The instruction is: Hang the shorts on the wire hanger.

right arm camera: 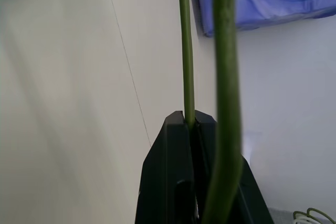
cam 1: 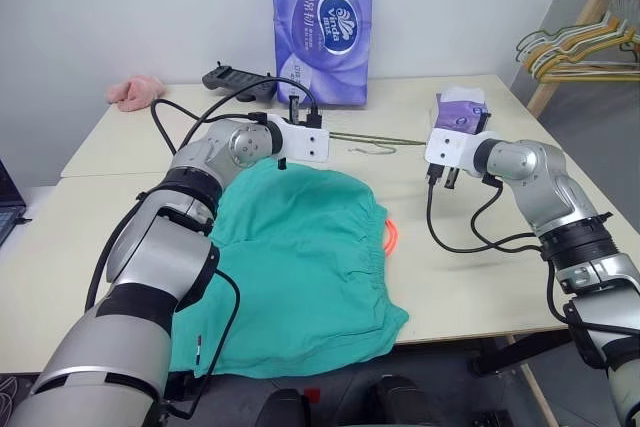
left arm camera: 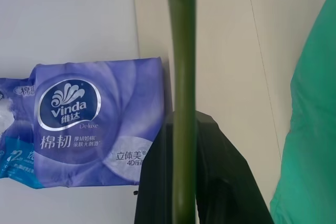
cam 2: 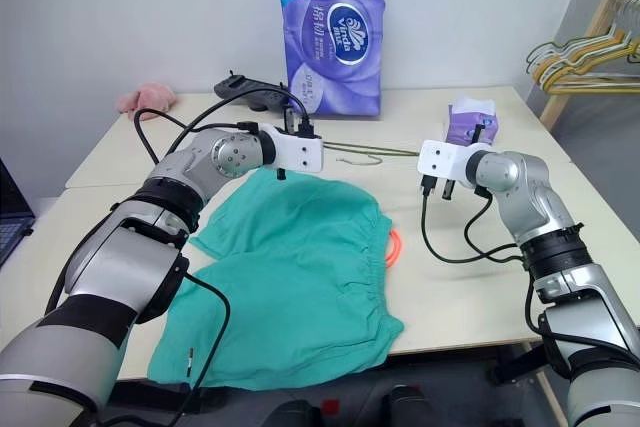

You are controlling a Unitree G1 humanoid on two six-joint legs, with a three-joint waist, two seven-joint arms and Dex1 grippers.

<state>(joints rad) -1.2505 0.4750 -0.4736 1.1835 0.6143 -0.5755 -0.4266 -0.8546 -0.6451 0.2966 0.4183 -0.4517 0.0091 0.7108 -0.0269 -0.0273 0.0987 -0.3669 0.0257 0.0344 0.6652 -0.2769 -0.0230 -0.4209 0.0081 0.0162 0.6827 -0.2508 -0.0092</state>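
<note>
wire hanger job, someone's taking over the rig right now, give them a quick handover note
Left gripper: shut on the wire hanger, wire pinched between its fingers.
Right gripper: shut on the same hanger, one wire between its fingers, another crossing in front.
The hanger is held between both grippers above the table, near the tissue pack.
Shorts: flat on the table under the left arm, orange drawstring at the waistband.
Done: hanger gripped by both grippers.
Left: get the shorts onto it.

1. Arms: silver-grey rounded metal shells, black joint bands.
2. Wrists: white flat plates, small dark screw holes.
3. Cables: black, looped loosely alongside each forearm.
4. Fingers [right arm camera: 173, 182]: matte black, wedge-shaped.
</note>
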